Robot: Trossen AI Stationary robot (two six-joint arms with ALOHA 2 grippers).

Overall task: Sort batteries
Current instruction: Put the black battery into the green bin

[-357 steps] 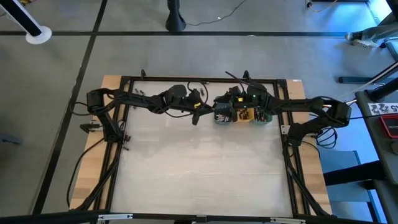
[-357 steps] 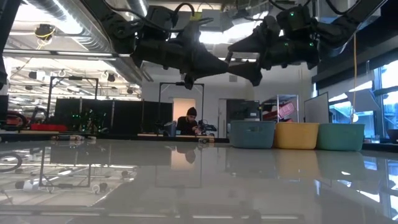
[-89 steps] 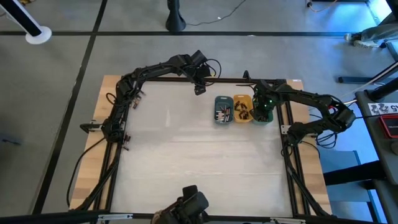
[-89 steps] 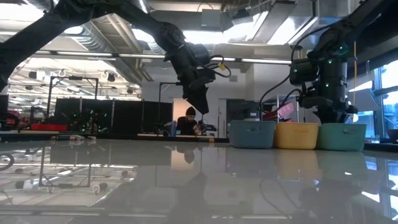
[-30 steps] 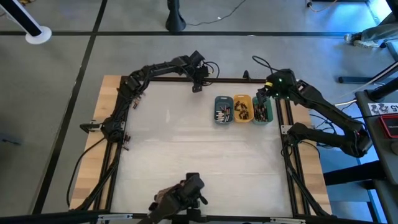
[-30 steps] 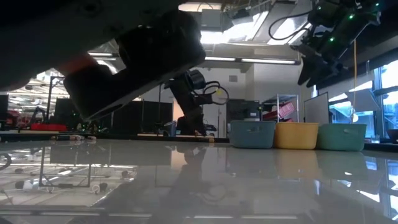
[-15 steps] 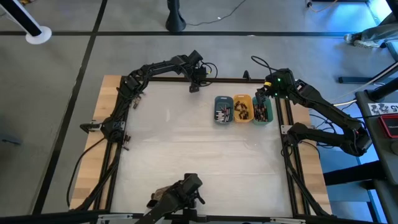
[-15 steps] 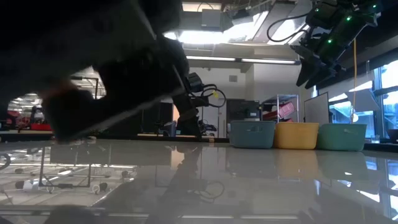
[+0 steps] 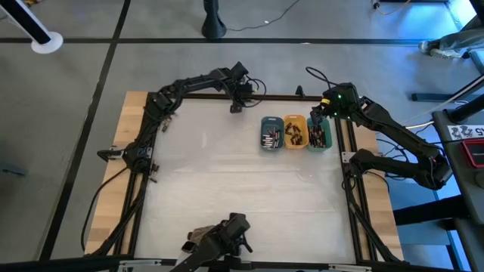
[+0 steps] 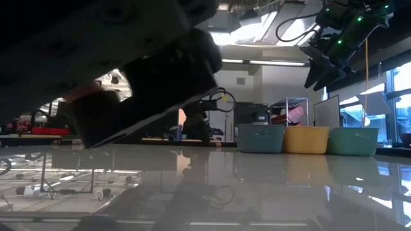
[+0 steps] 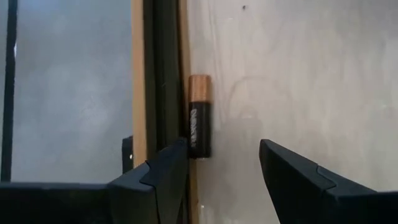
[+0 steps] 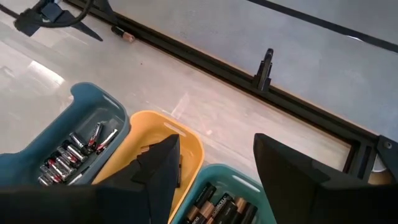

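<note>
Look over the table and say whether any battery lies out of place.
Yes. One battery with a copper-coloured end lies alone on the table against the black frame rail at the far edge, away from the three trays that hold most of the others. The left claw hangs open just before it.

Glossy pale table [image 10: 257,186], smooth plastic trays [image 12: 155,134], matt copper-topped battery [image 11: 199,116]

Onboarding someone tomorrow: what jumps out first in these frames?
Three small trays in a row near the table's far edge, blue, orange and green, hold batteries, with the open right gripper above them. A lone battery lies against the far frame rail, right ahead of the open left gripper. A dark blurred shape fills much of the low view.
</note>
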